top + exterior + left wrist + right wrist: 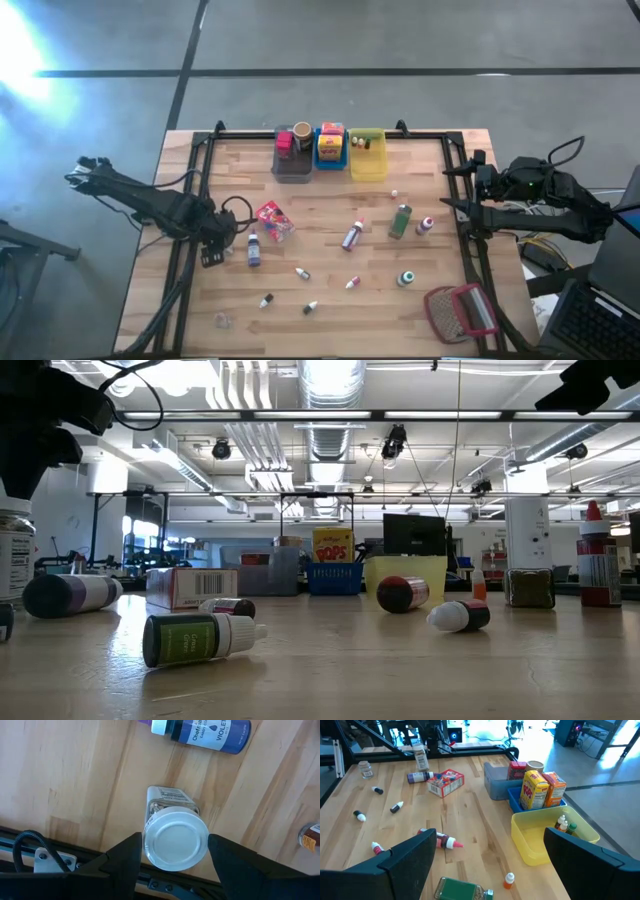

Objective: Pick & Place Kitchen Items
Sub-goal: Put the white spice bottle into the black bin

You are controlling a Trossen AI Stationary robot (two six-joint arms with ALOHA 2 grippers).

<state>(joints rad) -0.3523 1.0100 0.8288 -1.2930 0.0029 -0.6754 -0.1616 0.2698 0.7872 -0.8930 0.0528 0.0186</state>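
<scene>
The left gripper [175,857] sits at the left edge of the bench [330,215], right by the frame rail, with its fingers [125,857] pinching a small white-capped jar [172,832] that stands upright on the wood. Just beside it lies a violet bottle [207,730] on its side, and next to that the red packet [274,222].

The right gripper [485,865] hangs off the right side of the bench, fingers spread wide with nothing between them.

The rest of the kitchen items are scattered over the middle: a green bottle [400,221] lying near the right side, a red-capped bottle [352,236] left of it, and a handful of tiny dropper bottles [302,272] toward the front edge. Along the back edge three bins stand side by side: the grey bin [293,165] holds a jar and a red box, the blue bin [331,158] holds the orange and yellow boxes [534,790], and the yellow bin [368,168] has a few tiny bottles in it. A red-framed mesh thing [462,311] lies at the front right corner.
</scene>
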